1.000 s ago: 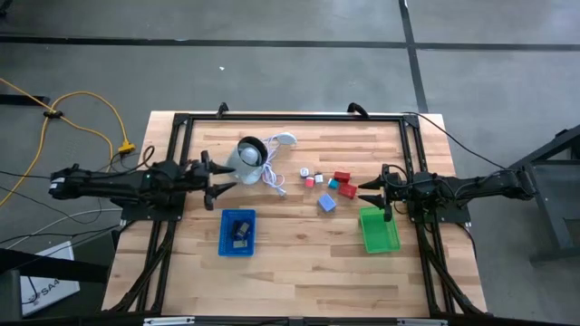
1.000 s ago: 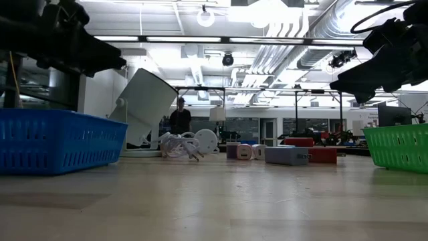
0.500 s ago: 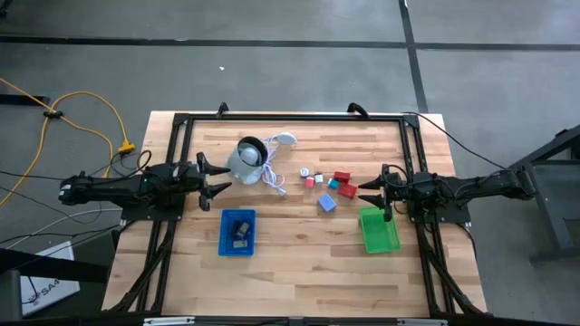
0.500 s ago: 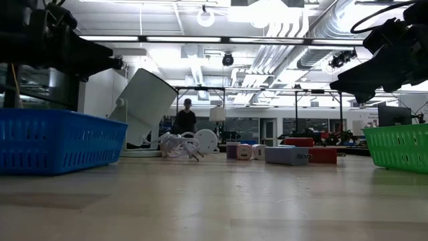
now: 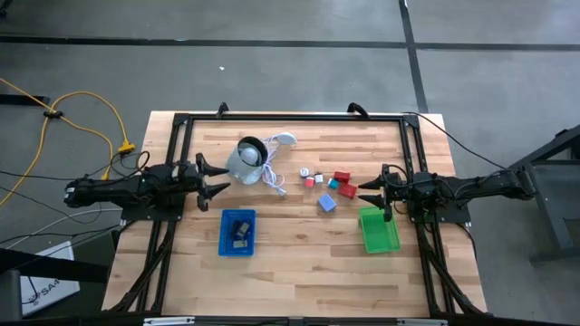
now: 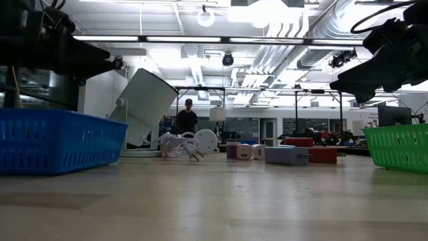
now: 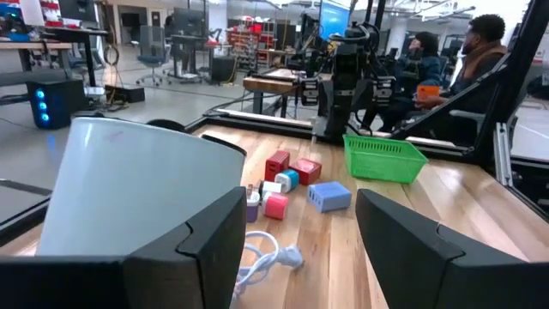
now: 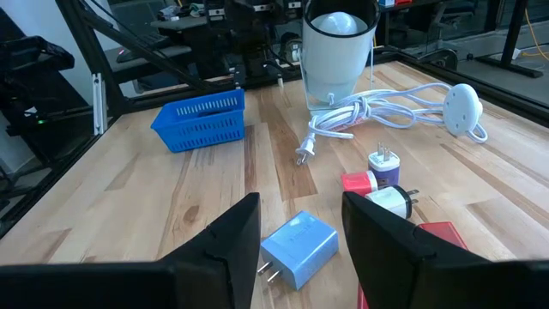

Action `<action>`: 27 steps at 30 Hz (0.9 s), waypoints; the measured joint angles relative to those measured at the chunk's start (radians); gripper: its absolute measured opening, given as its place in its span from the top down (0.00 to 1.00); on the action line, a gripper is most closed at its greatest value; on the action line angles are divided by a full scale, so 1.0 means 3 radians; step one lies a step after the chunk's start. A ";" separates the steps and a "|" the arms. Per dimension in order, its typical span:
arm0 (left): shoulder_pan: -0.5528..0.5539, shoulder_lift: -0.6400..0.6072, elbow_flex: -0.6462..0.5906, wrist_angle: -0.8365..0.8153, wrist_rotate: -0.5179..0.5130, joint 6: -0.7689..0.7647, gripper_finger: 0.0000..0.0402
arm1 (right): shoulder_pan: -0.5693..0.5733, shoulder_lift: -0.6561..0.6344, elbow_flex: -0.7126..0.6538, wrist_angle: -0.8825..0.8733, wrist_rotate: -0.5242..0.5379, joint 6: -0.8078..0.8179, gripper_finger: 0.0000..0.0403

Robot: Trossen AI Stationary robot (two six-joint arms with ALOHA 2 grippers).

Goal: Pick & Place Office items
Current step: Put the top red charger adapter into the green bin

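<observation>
Left gripper, fingers spread and empty, at the left edge of the pale wooden table — it has drawn back toward the table's left side since the earlier frames, when its tips reached the grey-white round lamp-like object; now a gap separates them. That object lies tilted, its open mouth turned toward the right arm (seen in the right wrist view), with a coiled white cord and a white oval puck beside it.

Right gripper, unchanged in place, hovers just above the green mesh tray; its fingers stand slightly parted around nothing.

Office items — a loose cluster between the two grippers, nearer the right one, unmoved:
- pale-blue rectangular charger block, lying flat, long axis diagonal, prongs pointing toward the right gripper;
- two red blocks, side by side;
- teal block and pink block;
- white plug cube.

The blue mesh tray sits near the left arm and holds a dark piece whose form cannot be made out.
</observation>
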 joint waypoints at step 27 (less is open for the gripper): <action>-0.0001 0.0003 -0.0011 -0.0044 0.0192 0.0081 0.47 | 0.0000 0.0000 -0.0001 -0.0001 -0.0001 -0.0001 0.62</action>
